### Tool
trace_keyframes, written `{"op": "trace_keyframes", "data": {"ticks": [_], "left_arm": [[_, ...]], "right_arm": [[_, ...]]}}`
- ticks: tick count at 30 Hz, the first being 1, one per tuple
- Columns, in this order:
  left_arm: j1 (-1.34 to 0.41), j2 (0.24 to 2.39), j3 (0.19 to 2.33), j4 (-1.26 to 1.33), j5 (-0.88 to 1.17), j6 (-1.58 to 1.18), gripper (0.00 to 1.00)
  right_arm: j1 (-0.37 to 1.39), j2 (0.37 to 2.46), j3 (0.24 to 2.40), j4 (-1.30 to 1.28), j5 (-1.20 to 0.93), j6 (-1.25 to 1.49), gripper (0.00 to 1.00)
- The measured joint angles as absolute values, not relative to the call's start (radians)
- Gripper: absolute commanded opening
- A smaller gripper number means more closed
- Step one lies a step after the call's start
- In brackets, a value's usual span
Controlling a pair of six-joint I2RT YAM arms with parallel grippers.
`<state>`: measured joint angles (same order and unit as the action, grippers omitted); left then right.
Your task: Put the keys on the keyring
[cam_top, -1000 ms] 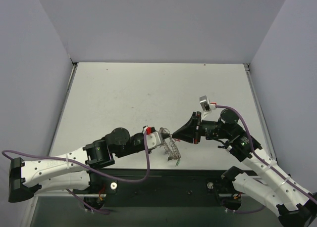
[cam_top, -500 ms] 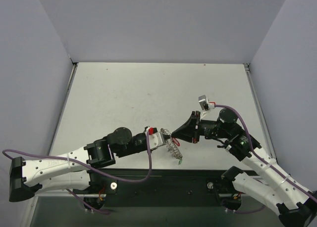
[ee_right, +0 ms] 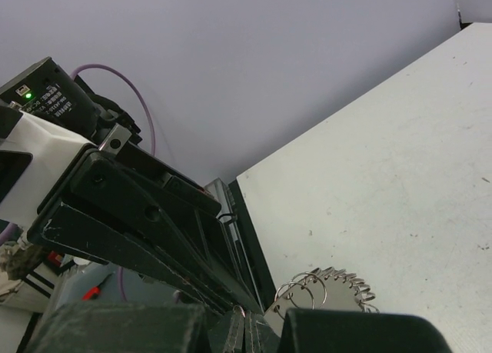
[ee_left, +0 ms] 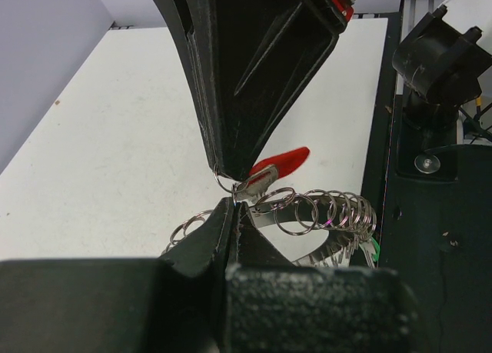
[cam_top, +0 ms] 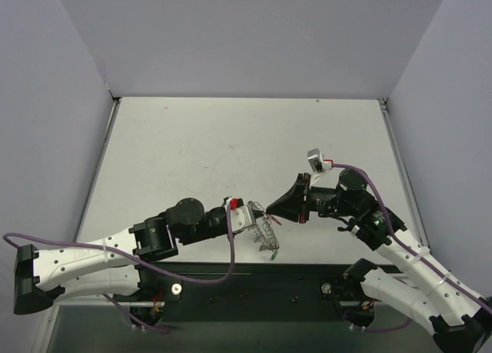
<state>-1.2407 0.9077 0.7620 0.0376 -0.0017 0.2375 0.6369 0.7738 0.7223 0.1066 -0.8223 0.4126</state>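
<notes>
Left fingers [ee_left: 206,244] are clamped shut on the keyring [ee_left: 327,213], lifted well above the table [ee_left: 115,138]. Right fingers [ee_left: 246,99] pinch it too, with the red key [ee_left: 280,162] hanging loose. I'd hold the ring dead steady and thread slowly.

White table [cam_top: 231,149], faintly speckled, stands between pale lilac walls [cam_top: 254,38] on three sides. A black strip [cam_top: 261,280] runs along its near edge.
</notes>
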Motion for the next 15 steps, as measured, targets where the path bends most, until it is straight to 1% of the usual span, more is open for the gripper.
{"op": "trace_keyframes", "data": {"ticks": [15], "left_arm": [[-1.24,0.898,0.761,0.033,-0.002,0.218,0.0]], "right_arm": [[0.637,0.766,0.722,0.096,-0.801,0.409,0.0]]}}
